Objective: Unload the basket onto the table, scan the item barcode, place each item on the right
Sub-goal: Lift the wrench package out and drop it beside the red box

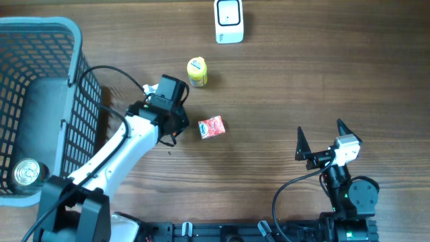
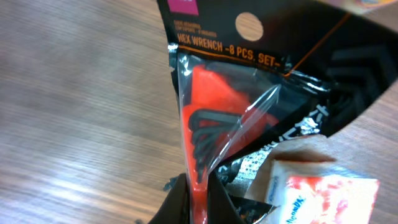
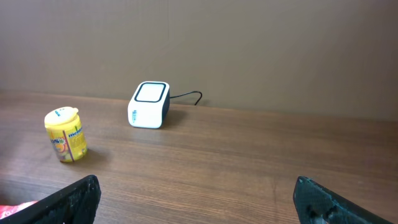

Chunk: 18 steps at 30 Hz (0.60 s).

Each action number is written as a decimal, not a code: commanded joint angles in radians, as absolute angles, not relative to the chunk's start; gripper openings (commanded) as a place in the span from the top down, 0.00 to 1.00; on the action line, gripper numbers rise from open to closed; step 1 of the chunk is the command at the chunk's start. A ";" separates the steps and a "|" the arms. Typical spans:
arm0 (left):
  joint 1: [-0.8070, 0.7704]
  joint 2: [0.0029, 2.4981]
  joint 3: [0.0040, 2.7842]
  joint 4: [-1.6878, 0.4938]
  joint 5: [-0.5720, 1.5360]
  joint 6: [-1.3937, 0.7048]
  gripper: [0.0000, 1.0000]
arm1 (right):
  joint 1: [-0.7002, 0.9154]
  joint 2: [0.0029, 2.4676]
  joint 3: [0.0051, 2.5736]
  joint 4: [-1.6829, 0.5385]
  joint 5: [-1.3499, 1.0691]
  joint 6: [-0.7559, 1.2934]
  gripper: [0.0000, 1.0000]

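Hex wrench pack (image 2: 249, 106) is clamped in my left claw (image 2: 198, 190); right claw (image 1: 320, 129) gapes empty; scanner (image 1: 228, 21) well apart, scan undone.

White left arm (image 1: 111, 151) on a black base (image 1: 74, 212), with a thin black cable (image 1: 124, 72) along it. Black left hand (image 2: 198, 202) with a black box (image 1: 169, 89) on top. Right hand (image 1: 322, 138): two pointy black fingers (image 1: 300, 142), white block (image 1: 347, 149), round black joint (image 1: 363, 195) below.

I see a wood table (image 1: 302, 81) carrying a scanner (image 1: 229, 21) (white, far side), a yellow tub (image 1: 197, 72), a red packet (image 1: 211, 127) and a basket (image 1: 75, 54).
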State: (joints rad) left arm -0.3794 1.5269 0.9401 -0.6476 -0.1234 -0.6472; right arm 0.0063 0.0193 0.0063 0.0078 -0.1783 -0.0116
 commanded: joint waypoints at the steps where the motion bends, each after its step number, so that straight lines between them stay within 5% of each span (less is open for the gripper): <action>1: -0.398 1.579 0.900 -0.582 -0.140 -0.633 0.96 | 0.010 0.011 0.005 0.013 -0.173 0.000 0.00; 7: -0.397 1.706 0.900 -0.561 -0.159 -0.632 0.95 | 0.010 0.011 0.005 0.013 -0.173 0.001 0.00; 8: -0.397 1.695 0.900 -0.568 -0.164 -0.627 0.47 | 0.010 0.011 0.005 0.013 -0.173 0.001 0.00; 10: -0.397 1.657 0.903 -0.592 -0.198 -0.609 0.00 | 0.010 0.011 0.005 0.013 -0.173 0.001 0.00; 18: -0.394 1.069 1.072 -0.835 -0.346 -0.583 0.00 | 0.010 0.011 0.005 0.013 -0.173 0.001 0.00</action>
